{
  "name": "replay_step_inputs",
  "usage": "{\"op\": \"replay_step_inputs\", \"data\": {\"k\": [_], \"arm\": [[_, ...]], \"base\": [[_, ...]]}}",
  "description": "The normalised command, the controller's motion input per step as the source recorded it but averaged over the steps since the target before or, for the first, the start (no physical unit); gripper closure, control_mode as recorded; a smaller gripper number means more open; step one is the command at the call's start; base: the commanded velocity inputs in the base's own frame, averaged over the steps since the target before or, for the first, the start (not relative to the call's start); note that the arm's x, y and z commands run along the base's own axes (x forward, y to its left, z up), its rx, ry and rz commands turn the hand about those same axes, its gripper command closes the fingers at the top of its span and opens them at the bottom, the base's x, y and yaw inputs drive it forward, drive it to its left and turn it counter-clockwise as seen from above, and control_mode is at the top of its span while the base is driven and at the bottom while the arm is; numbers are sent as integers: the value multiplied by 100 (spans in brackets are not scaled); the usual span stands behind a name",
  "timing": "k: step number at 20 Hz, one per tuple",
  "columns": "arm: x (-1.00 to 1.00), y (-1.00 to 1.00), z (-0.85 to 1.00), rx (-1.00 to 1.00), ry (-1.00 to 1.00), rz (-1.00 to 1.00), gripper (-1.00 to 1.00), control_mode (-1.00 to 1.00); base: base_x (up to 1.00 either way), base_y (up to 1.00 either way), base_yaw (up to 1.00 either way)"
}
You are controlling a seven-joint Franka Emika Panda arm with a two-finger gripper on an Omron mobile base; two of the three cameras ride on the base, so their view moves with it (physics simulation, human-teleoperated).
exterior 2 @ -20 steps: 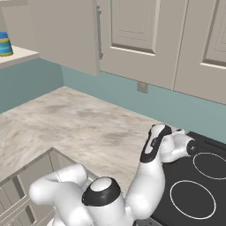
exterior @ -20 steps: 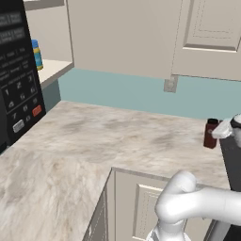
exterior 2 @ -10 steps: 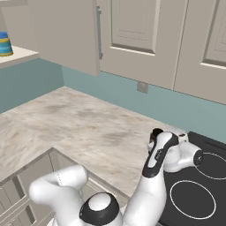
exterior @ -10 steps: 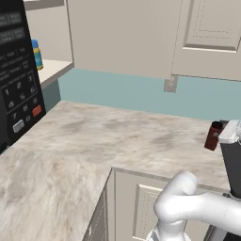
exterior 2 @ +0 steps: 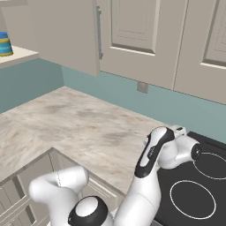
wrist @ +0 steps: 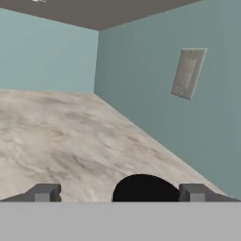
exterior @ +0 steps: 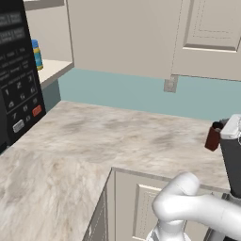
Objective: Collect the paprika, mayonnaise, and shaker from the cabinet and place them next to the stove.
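Dark red cylindrical paprika bottle with black cap (exterior: 212, 136) standing upright near the right edge of the marbled beige table (exterior: 94, 141), close beside the black flat-topped stove (exterior 2: 198, 185). Pincer (wrist: 117, 194) spread wide, fingertips (wrist: 44, 193) either side of the black cap, apart from it. Squat blue-lidded, yellow-and-blue banded mayonnaise jar (exterior 2: 5, 43) on the beige open cabinet's shelf (exterior 2: 20, 55).

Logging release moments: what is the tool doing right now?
Tool: open, holding nothing; the paprika stands between its fingertips on the counter.
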Motion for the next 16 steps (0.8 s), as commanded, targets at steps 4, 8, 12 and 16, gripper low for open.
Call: {"op": "replay_step_inputs", "data": {"k": [4,8,12,16], "arm": [[-38,23,46,-4,-2,0,-100,-100],[-54,34,45,-4,-2,0,-100,-100],[-66,43,43,-4,-2,1,-100,-100],[-76,64,32,-5,0,3,-100,-100]], "base": [[0,0,0],[0,0,0],[0,0,0],[0,0,0]]}}
